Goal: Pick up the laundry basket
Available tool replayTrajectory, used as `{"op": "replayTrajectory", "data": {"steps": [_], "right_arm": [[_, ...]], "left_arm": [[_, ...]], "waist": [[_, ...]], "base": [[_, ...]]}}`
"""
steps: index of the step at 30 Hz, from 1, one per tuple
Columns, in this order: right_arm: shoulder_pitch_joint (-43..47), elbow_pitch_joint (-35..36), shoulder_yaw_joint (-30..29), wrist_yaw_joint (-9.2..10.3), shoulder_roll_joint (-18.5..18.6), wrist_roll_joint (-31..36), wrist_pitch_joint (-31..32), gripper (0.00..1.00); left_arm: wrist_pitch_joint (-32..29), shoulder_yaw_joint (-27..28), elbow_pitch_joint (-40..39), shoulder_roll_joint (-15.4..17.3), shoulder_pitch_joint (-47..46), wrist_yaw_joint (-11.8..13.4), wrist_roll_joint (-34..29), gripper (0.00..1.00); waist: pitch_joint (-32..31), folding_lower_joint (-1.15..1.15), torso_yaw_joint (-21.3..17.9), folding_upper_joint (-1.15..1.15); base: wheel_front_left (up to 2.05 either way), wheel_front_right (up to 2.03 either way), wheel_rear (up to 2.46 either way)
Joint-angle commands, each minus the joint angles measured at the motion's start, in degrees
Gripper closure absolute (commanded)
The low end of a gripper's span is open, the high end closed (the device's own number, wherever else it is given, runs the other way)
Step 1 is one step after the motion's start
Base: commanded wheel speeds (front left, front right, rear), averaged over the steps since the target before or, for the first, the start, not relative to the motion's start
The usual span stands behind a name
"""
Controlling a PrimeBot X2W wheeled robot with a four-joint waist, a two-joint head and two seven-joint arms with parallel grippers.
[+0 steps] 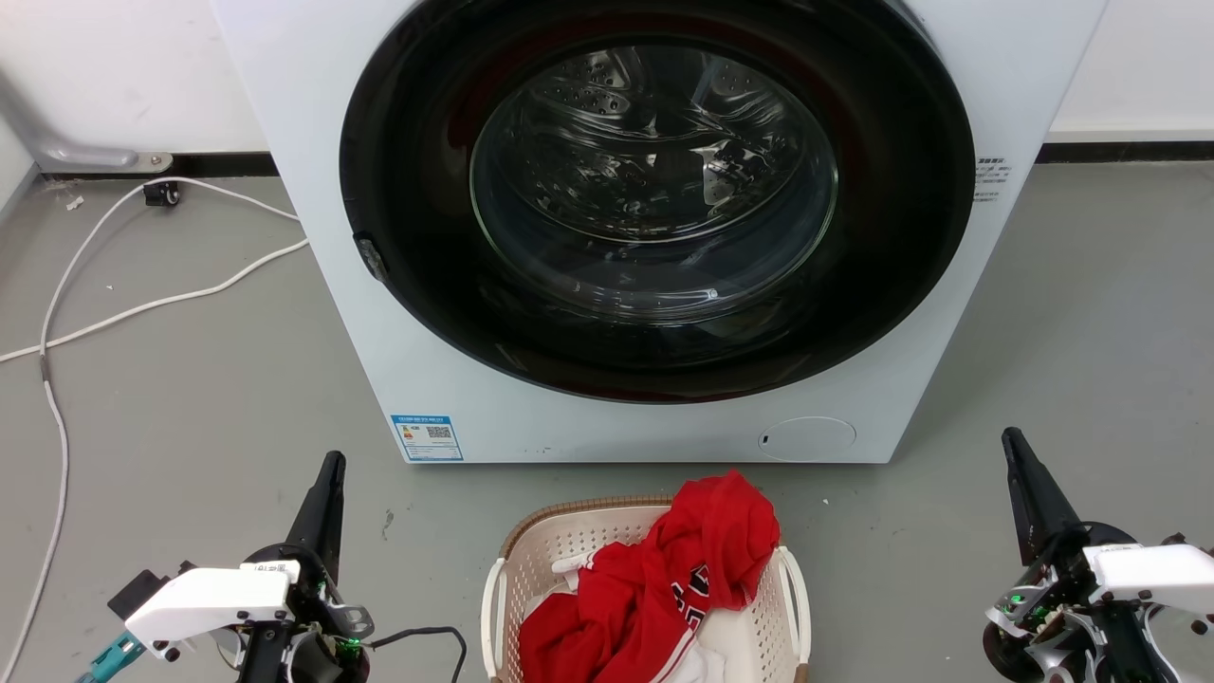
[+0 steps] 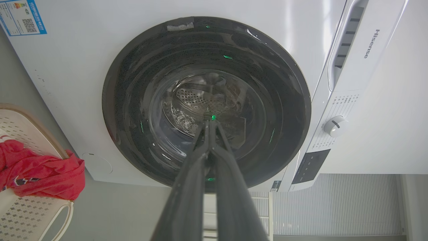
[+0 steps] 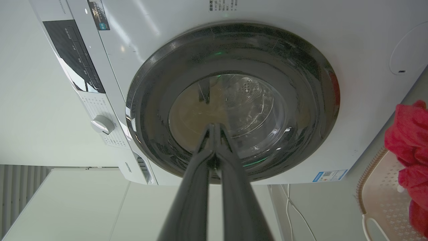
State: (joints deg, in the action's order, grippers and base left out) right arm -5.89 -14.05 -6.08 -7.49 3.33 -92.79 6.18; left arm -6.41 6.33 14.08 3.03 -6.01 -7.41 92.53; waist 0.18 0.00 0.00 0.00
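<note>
Laundry basket (image 1: 555, 545) sits on the floor (image 1: 190, 398) between our left jaws and our right jaws, in front of the washer (image 1: 379, 360), its near end closer to us than either pair of fingertips. A red garment (image 1: 683, 569) is heaped in it and spills over the rim on the side towards the right jaws. Both sets of jaws are clenched on nothing: in each wrist view the two long fingers (image 2: 189, 187) press together and point at the washer door (image 1: 654, 190), not at the basket. Each stands well apart from the basket, with bare floor between. We judge the reach has not begun. One white loop handle (image 1: 492, 612) faces the left jaws, the other handle (image 1: 799, 593) the right. The next move, as we read it, calls for both jaws to release, swing inward and down, take a handle each, then rise together so the basket stays level. On the right side, cloth could get pinched with the rim.
</note>
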Motion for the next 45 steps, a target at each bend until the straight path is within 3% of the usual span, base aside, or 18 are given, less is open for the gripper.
{"op": "replayTrajectory", "data": {"steps": [1, 25, 26, 45], "right_arm": [[-0.64, -0.09, -0.10, 0.00, -0.22, 0.10, 0.22, 1.00], [-0.66, -0.09, -0.24, 0.00, -0.32, 0.27, 0.31, 1.00], [-0.01, -0.01, -0.15, 0.00, -0.12, 0.07, 0.15, 0.00], [2.38, 0.29, 0.98, 0.01, -0.25, 5.37, -4.40, 0.00]], "left_arm": [[-0.18, 0.22, 0.06, -0.02, -0.51, -0.23, -0.01, 1.00], [-0.23, 0.29, 0.06, -0.08, -0.51, -0.23, -0.11, 1.00], [-0.06, 0.09, 0.00, -0.03, -0.01, 0.00, -0.01, 0.00], [4.58, -0.06, -0.87, -0.19, 3.04, 0.05, -3.94, 0.00]], "waist": [[0.00, 0.00, 0.00, 0.00], [0.00, 0.00, 0.00, 0.00], [0.00, 0.00, 0.00, 0.00], [-0.02, 0.00, -0.07, 0.00]], "base": [[0.00, 0.00, 0.00], [0.00, 0.00, 0.00], [0.00, 0.00, 0.00], [0.00, 0.00, 0.00]]}}
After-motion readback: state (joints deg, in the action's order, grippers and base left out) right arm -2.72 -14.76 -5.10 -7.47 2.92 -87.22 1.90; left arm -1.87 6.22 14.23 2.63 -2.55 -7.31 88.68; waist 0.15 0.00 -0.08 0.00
